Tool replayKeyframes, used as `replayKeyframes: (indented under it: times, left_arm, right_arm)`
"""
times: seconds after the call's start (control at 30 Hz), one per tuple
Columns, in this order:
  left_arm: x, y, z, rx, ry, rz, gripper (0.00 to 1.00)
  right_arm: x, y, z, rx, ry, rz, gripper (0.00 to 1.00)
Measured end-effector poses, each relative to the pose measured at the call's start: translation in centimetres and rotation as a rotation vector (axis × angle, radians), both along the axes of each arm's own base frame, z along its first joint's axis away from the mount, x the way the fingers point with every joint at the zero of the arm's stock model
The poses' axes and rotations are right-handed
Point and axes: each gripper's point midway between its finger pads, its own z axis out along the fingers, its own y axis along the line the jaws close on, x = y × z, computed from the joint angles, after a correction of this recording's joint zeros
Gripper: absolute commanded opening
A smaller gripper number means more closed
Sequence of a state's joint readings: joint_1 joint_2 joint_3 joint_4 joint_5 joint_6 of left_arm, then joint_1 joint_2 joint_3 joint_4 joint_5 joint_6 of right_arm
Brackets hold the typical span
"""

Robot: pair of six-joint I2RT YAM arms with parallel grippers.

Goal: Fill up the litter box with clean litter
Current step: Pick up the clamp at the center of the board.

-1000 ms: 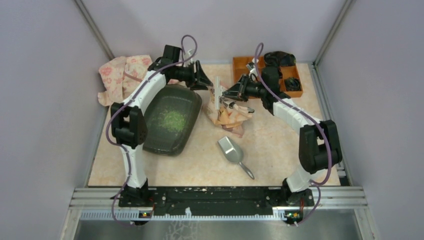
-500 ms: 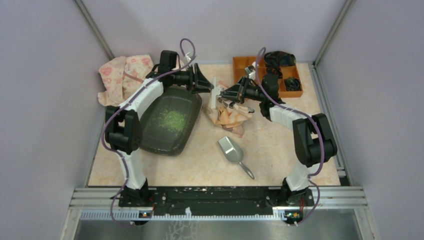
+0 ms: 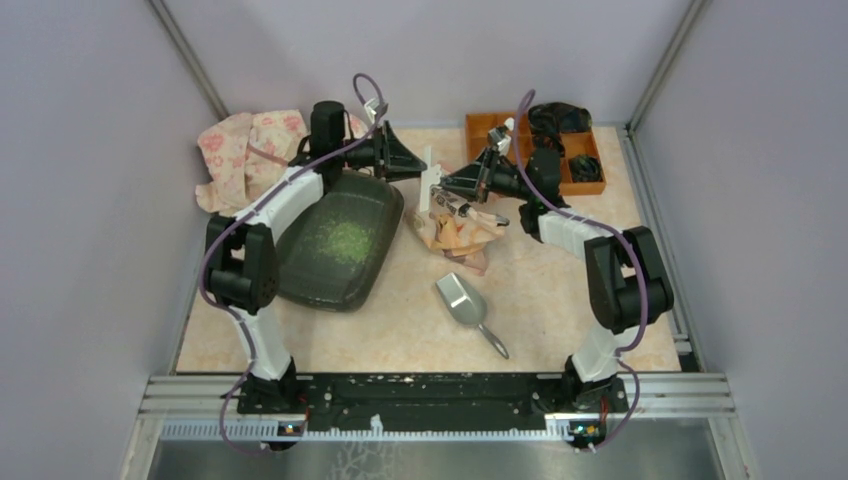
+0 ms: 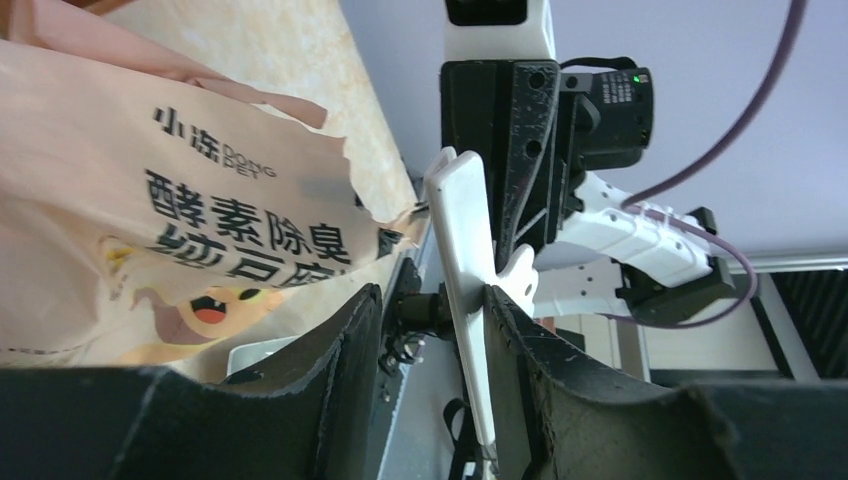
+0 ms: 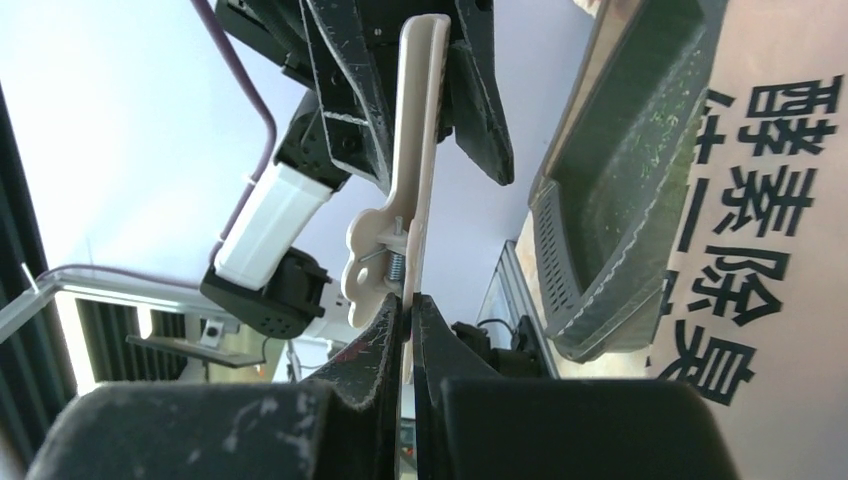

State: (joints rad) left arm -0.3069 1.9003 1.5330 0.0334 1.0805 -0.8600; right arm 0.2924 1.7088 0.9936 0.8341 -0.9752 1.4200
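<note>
The dark litter box (image 3: 318, 275) lies left of centre, with a green patch of clean litter (image 3: 346, 240) in it. Its rim (image 5: 600, 250) also shows in the right wrist view. Right of it lies the peach-pink printed bag (image 3: 462, 234) (image 4: 150, 200). My right gripper (image 3: 446, 188) (image 5: 410, 302) is shut on a white clip (image 5: 412, 150) held above the bag's top. My left gripper (image 3: 416, 168) (image 4: 432, 296) is open around the clip's (image 4: 466, 290) other end. The clip rests against one finger (image 4: 520, 370); the other finger (image 4: 340, 370) is apart from it.
A grey metal scoop (image 3: 462, 300) lies on the table near centre front. An orange organiser tray (image 3: 484, 130) stands at the back right behind the right arm. A pink patterned cloth (image 3: 240, 150) is bunched at the back left.
Both arms shifted slightly toward the back, carrying the clip a little up and left. The left jaws narrowed a bit around the clip. The right grip stayed the same.
</note>
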Motion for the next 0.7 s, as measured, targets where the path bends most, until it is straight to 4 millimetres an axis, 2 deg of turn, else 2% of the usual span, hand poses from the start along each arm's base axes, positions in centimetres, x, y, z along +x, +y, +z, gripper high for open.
replayKeyframes:
  times: [0.27,0.57,0.6,0.7]
  left_arm:
    - [-0.7,0.0,1.6,-0.087,0.002,-0.016,0.49]
    - [-0.7,-0.1,2.8,-0.131,0.006,-0.014,0.53]
    - [-0.7,-0.1,2.9,-0.134,0.006,-0.014,0.51]
    - [-0.7,-0.1,3.1,-0.140,0.010,-0.013,0.32]
  right_arm:
    - [-0.7,0.2,1.2,0.041,-0.012,0.033,0.00]
    - [-1.8,1.1,1.5,0.044,-0.029,0.075,0.00]
    - [-2.0,1.3,1.5,0.044,-0.028,0.084,0.00]
    - [-2.4,1.7,1.4,0.043,-0.027,0.098,0.00]
